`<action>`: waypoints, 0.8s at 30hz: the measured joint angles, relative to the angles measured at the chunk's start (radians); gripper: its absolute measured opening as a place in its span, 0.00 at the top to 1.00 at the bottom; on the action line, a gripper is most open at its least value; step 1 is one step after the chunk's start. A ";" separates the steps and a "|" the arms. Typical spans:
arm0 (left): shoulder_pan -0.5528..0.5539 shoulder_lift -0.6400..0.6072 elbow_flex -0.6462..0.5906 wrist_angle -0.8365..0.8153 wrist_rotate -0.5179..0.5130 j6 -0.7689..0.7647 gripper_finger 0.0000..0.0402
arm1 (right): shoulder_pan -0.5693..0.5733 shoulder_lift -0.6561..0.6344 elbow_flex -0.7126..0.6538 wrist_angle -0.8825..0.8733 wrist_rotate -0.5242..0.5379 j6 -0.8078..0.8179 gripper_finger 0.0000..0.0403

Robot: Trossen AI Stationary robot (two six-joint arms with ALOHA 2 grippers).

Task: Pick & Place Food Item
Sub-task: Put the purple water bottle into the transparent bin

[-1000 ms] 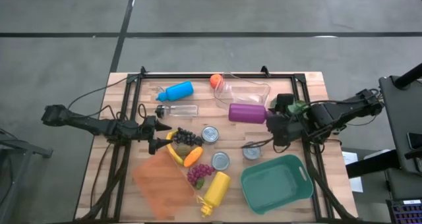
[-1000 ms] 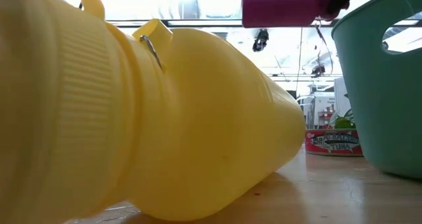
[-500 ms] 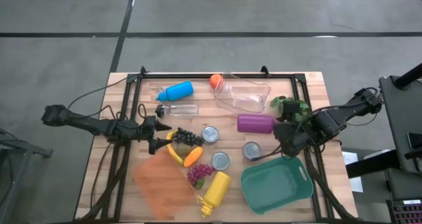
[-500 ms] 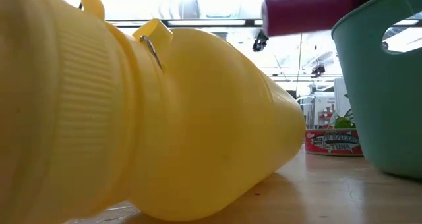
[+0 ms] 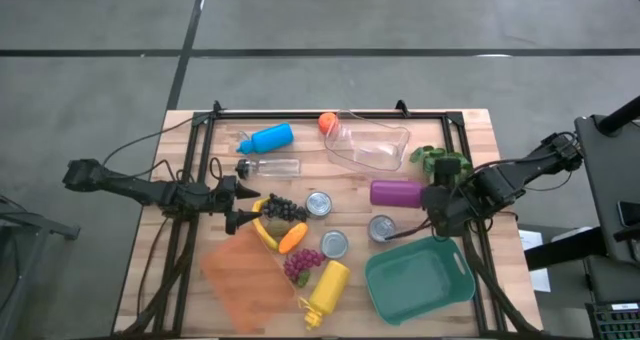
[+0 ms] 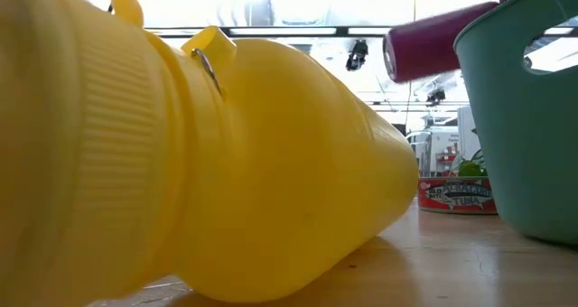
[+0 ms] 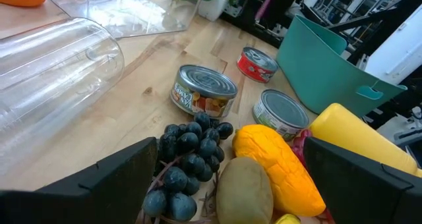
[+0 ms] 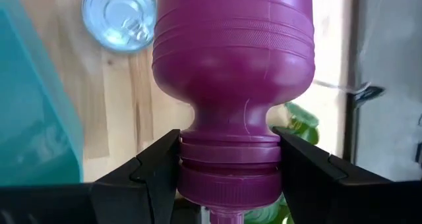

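Note:
A purple bottle [image 5: 397, 192] hangs in the air over the right half of the table, just beyond the far rim of the teal bin [image 5: 418, 280]. My right gripper [image 5: 430, 199] is shut on it. In the low view the purple bottle [image 6: 429, 43] shows high up and tilted. At the table's left, my left gripper [image 5: 250, 205] stands open and touches nothing. Black grapes [image 7: 188, 165], a brown fruit [image 7: 244, 188] and an orange fruit [image 7: 280, 165] lie on the wood just ahead of its fingers. My right gripper pinches the bottle's cap between its two fingers [image 8: 155, 168]. The fingers come from the table's right side, slanting down, and lie across the cap. The bottle is lifted clear, its body toward the table's left, tilted a little.
Three cans [image 5: 319, 204] [image 5: 335, 243] [image 5: 381, 228] stand mid-table. A yellow bottle [image 5: 328, 290], red grapes [image 5: 302, 264] and an orange board [image 5: 240, 275] lie near the front. A blue bottle [image 5: 268, 138], clear bottle [image 5: 270, 167], clear container [image 5: 370, 145] and leafy greens [image 5: 440, 162] lie farther back.
My right gripper has carried the purple bottle toward the table's right and near edges, closer to the teal bin, and has tipped further downward. The bottle, level a second ago, now tilts in the low view. The grip has stayed shut.

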 joint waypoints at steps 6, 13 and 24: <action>0.000 0.000 0.000 0.000 0.000 0.000 0.04 | -0.021 -0.011 -0.071 -0.001 -0.078 0.039 0.50; 0.000 0.000 0.000 0.000 0.000 0.000 0.04 | -0.026 -0.072 -0.154 0.000 -0.181 0.115 0.50; 0.000 0.000 0.000 0.000 0.000 0.000 0.04 | -0.026 -0.119 -0.248 -0.001 -0.269 0.183 0.50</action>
